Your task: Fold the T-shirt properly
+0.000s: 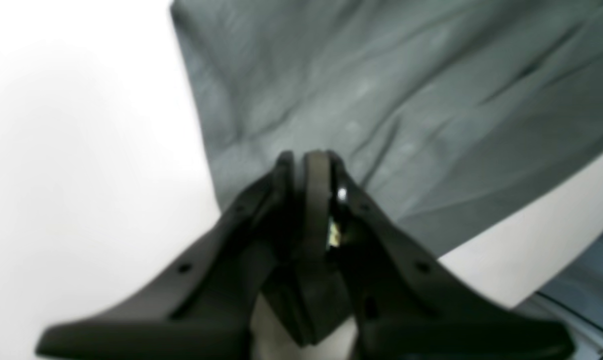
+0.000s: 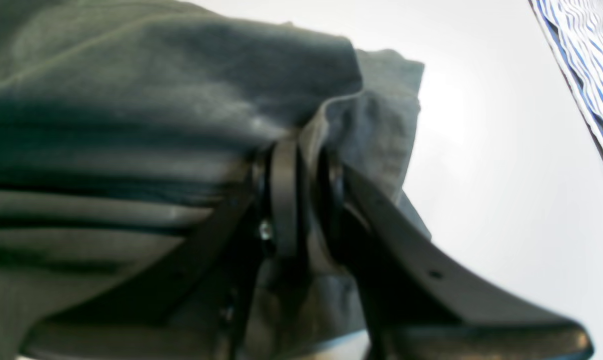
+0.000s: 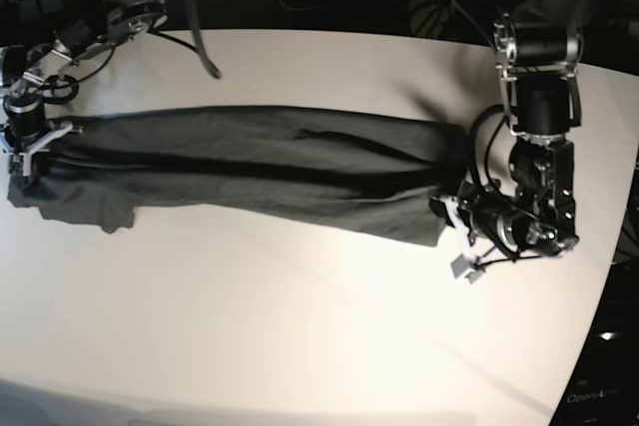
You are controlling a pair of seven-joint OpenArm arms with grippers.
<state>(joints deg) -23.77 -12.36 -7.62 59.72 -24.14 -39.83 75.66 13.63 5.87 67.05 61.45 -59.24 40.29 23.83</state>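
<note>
While my right hand (image 2: pixel 301 150) has its fingers pressed together on a bunched edge of the T-shirt (image 3: pixel 270 162), pinching cloth between them, my left hand (image 1: pixel 309 160) is also shut; its wrist view shows the tips meeting at the shirt's edge, but I cannot tell whether any cloth is really caught there. From the base view the shirt lies stretched long across the white counter (image 3: pixel 300 326), the right hand (image 3: pixel 22 142) at one end, the left hand (image 3: pixel 454 212) at the other, with a lengthwise fold already down the middle. I judge the step in hand to be tensioning and carrying one end over. To do it well I should check the left grip, keep both ends level and taut so ridges flatten, and move slowly, because the sleeve near the right hand hangs loose and could crumple underneath.
</note>
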